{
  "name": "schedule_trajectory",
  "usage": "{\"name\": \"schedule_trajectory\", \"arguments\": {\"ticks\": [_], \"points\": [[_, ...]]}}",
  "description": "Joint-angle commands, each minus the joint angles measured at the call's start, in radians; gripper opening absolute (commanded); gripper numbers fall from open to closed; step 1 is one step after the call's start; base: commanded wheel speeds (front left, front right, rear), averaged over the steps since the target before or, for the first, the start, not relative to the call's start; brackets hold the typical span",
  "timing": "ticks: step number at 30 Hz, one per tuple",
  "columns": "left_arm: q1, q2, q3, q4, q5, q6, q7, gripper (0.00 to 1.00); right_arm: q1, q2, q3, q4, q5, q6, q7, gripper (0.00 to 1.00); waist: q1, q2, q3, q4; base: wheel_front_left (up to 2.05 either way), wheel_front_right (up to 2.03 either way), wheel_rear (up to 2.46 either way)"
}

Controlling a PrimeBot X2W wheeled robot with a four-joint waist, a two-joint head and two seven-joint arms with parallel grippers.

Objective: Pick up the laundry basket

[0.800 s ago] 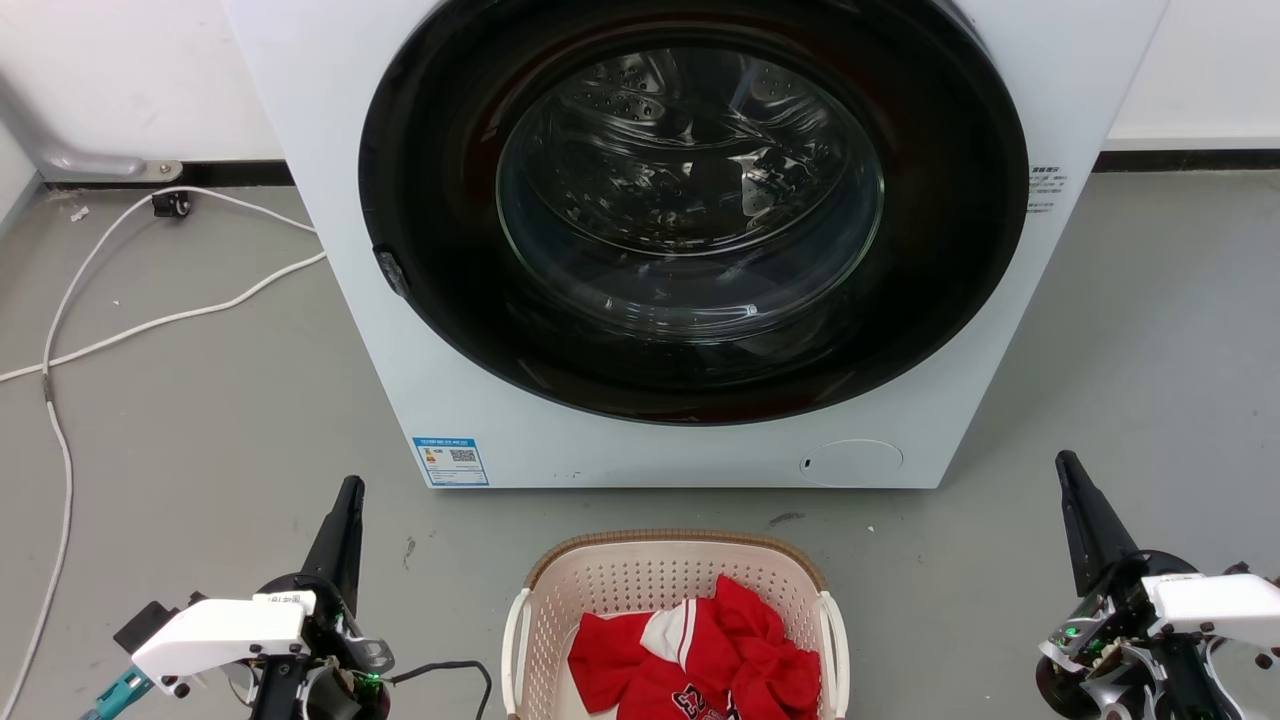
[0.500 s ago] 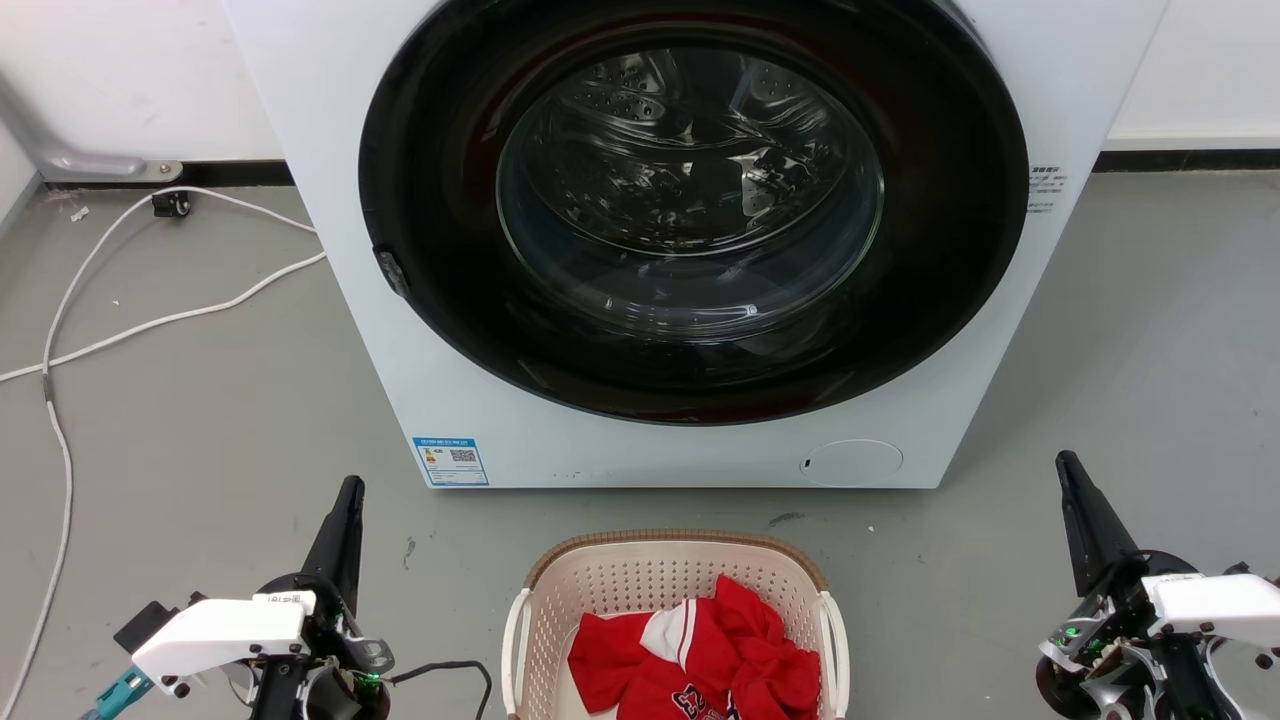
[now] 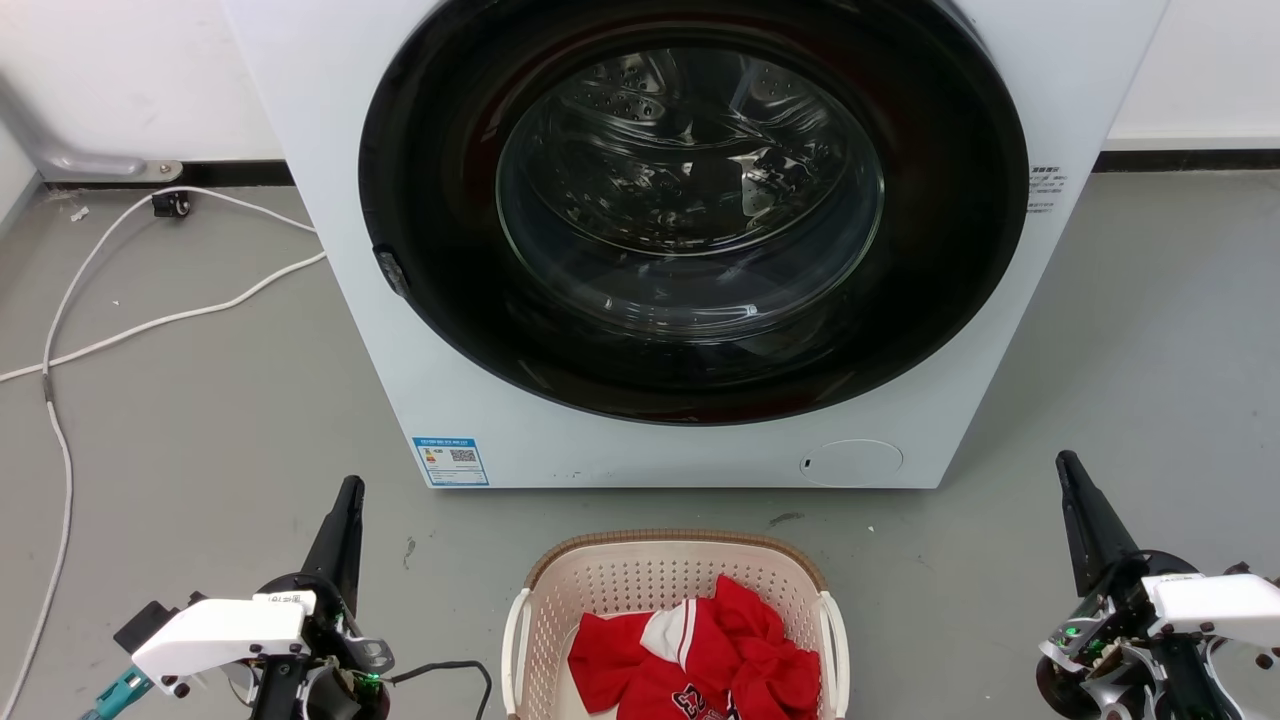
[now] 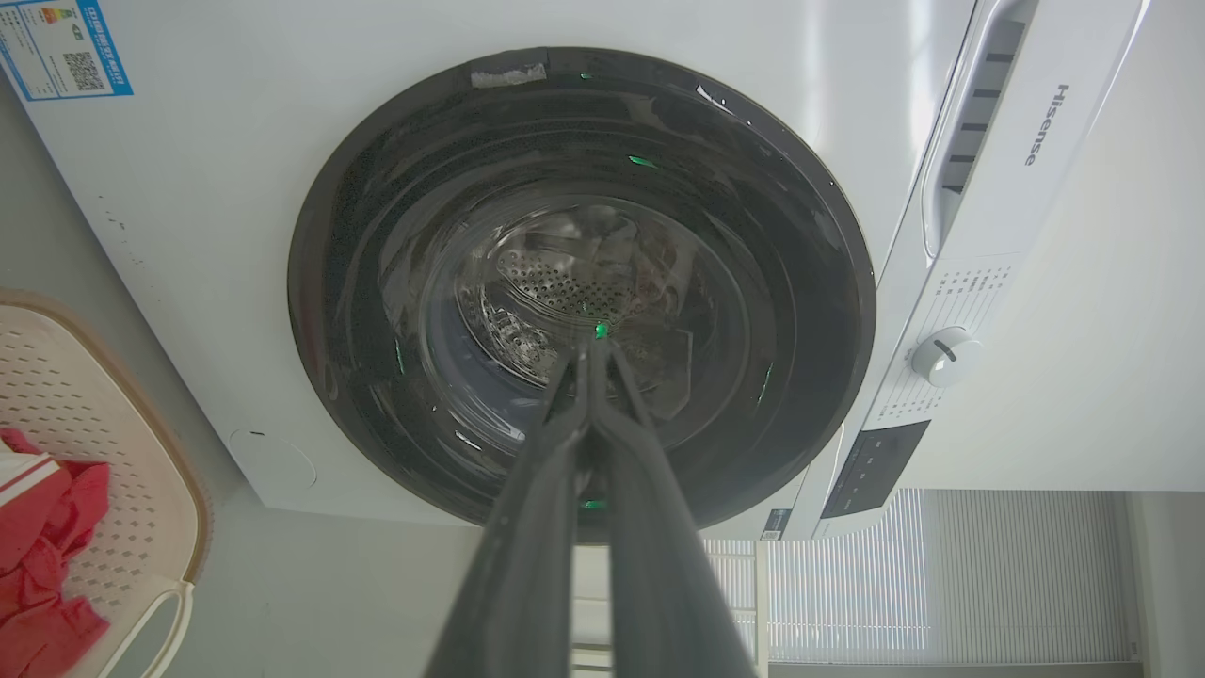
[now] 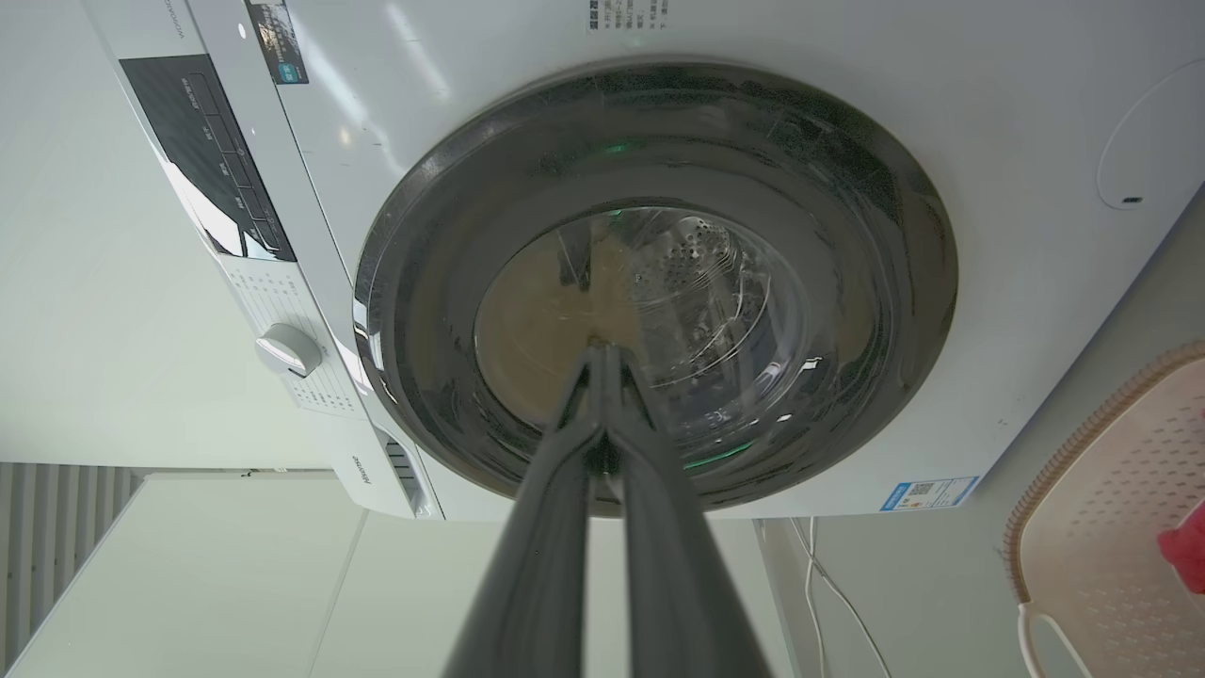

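The laundry basket (image 3: pixel 610 580), cream with a brown woven-look rim and white side handles, stands on the grey floor at the bottom middle of the head view, just in front of the washing machine. Red and white clothes (image 3: pixel 700 655) lie in it. The basket (image 4: pixel 104 424) also shows at the left edge of the left wrist view, and the basket (image 5: pixel 1101 527) at the right edge of the right wrist view. My left gripper (image 3: pixel 349 492) is shut and empty, well left of the basket. My right gripper (image 3: pixel 1066 465) is shut and empty, far to its right.
A white washing machine (image 3: pixel 330 150) with a round dark glass door (image 3: pixel 690 200), closed, fills the upper head view. White cables (image 3: pixel 150 320) trail across the floor at the left. Open grey floor lies on both sides of the basket.
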Motion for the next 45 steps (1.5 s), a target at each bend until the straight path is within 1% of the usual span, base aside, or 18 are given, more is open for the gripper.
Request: {"name": "schedule_trajectory", "arguments": {"ticks": [1, 12, 13, 18, 26, 32, 40, 43, 45], "points": [[-0.009, -0.001, 0.004, 0.001, 0.004, -0.004, 0.003, 0.00, -0.012, 0.004, -0.002, 0.001, -0.003, 0.000, 0.004, 0.00, 0.0000, 0.0000, 0.000, 0.000, 0.00, 0.00, 0.00], [-0.009, -0.001, 0.004, 0.001, 0.003, -0.004, 0.003, 0.00, -0.012, 0.005, -0.003, 0.001, -0.004, 0.000, 0.005, 0.00, 0.0000, 0.0000, 0.000, 0.000, 0.00, 0.00, 0.00], [0.000, 0.000, 0.001, 0.000, 0.003, 0.000, 0.000, 1.00, 0.000, 0.001, -0.001, 0.000, -0.001, 0.000, 0.001, 1.00, 0.0000, 0.0000, 0.000, 0.000, 0.00, 0.00, 0.00], [0.031, -0.006, -0.005, 0.031, 0.006, 0.002, -0.004, 1.00, 0.032, 0.004, 0.002, 0.030, -0.004, 0.000, -0.005, 1.00, 0.0000, 0.0000, 0.000, 0.000, 0.00, 0.00, 0.00], [0.052, -0.005, -0.015, 0.008, 0.036, 0.001, -0.045, 1.00, 0.055, 0.005, 0.016, 0.002, -0.038, 0.000, -0.045, 1.00, 0.0000, 0.0000, -0.001, -0.001, 0.00, 0.00, 0.00], [0.064, -0.005, -0.006, 0.001, 0.059, 0.001, -0.073, 1.00, 0.065, 0.005, 0.002, -0.006, -0.093, 0.000, -0.073, 1.00, 0.0000, 0.0000, -0.001, -0.001, 0.00, 0.00, 0.00], [0.068, -0.005, 0.040, 0.009, 0.146, 0.001, -0.108, 1.00, 0.065, 0.005, -0.024, -0.030, -0.227, 0.000, -0.107, 1.00, 0.0000, 0.0000, -0.001, -0.002, 0.00, 0.00, 0.00], [0.068, -0.004, 0.054, 0.006, 0.184, 0.000, -0.120, 1.00, 0.067, 0.005, -0.030, -0.051, -0.310, 0.000, -0.120, 1.00, 0.0000, 0.0000, -0.001, -0.001, 0.00, 0.00, 0.00], [0.066, -0.004, 0.068, -0.003, 0.209, 0.000, -0.128, 1.00, 0.068, 0.005, -0.021, -0.077, -0.389, 0.000, -0.127, 1.00, 0.0000, 0.0000, -0.001, -0.001, 0.00, 0.00, 0.00]]}}
